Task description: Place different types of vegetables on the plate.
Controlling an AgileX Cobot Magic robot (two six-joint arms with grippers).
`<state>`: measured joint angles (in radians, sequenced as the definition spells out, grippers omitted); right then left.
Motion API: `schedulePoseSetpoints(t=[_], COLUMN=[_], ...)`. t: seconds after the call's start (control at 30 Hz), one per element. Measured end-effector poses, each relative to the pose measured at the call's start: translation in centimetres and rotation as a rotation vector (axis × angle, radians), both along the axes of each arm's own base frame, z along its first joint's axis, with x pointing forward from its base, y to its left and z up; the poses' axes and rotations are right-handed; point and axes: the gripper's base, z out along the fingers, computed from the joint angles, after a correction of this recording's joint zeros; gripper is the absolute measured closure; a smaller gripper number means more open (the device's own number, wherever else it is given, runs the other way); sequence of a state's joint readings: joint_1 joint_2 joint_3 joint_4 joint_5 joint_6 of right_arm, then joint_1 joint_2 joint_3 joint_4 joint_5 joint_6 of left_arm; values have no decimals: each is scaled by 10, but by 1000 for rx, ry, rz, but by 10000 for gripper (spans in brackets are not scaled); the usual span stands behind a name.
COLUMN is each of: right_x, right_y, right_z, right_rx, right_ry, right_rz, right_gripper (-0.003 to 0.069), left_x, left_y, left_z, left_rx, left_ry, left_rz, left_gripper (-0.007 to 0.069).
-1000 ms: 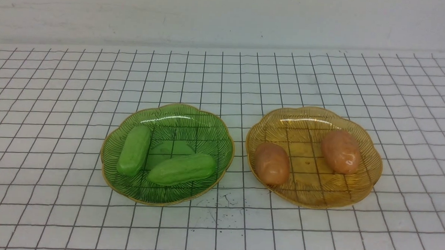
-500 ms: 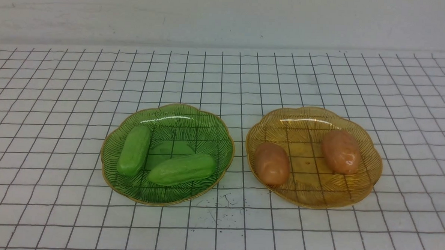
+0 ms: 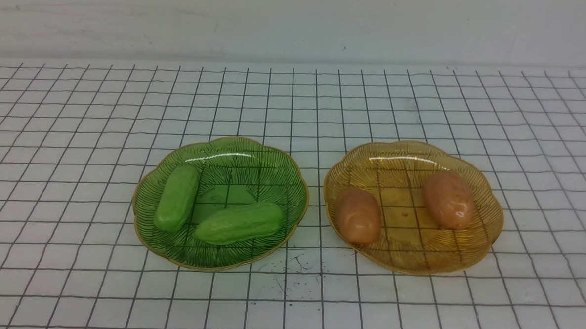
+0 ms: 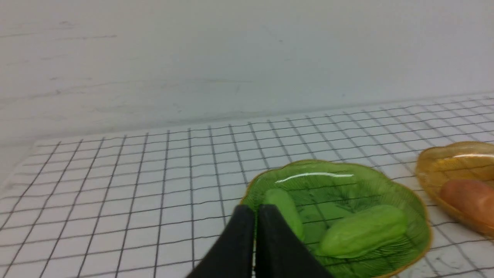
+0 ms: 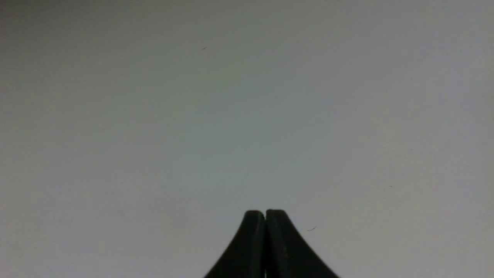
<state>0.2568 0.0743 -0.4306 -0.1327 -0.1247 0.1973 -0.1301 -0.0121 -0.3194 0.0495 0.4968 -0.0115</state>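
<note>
Counter, gridded. Two plates: green, bearing two cucumbers; amber, bearing two potatoes. Nothing has shifted; sorting appears complete. Left fingers, right fingers: both clenched, empty.

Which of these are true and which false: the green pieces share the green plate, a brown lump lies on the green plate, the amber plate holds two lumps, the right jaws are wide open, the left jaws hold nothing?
1. Both green pieces lie on the green plate. True.
2. A brown lump lies on the green plate. False: both brown lumps are on the amber plate.
3. The amber plate holds two lumps. True.
4. The right jaws are wide open. False: they are shut.
5. The left jaws hold nothing. True.
</note>
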Motion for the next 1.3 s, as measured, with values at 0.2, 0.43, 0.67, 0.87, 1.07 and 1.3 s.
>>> schedulePoseSetpoints(t=[0.2, 0.43, 0.67, 0.87, 1.07, 1.3], right_x=[0, 0, 0, 0, 0, 0], right_y=[0, 0, 0, 0, 0, 0], right_z=[0, 0, 0, 0, 0, 0], right_rx=[0, 0, 0, 0, 0, 0], right_ry=[-1, -1, -1, -1, -1, -1], right_rz=[0, 0, 0, 0, 0, 0], right_gripper=[673, 673, 673, 673, 673, 673], left_x=[20, 25, 24, 24, 24, 24], left_y=[3, 3, 4, 4, 4, 4], left_z=[-61, -100, -103, -103, -103, -103], left_rx=[0, 4, 5, 5, 5, 5], left_ry=[97, 202, 230, 230, 230, 230], left_rz=[118, 135, 136, 136, 136, 136], left_gripper=[632, 632, 632, 632, 632, 632])
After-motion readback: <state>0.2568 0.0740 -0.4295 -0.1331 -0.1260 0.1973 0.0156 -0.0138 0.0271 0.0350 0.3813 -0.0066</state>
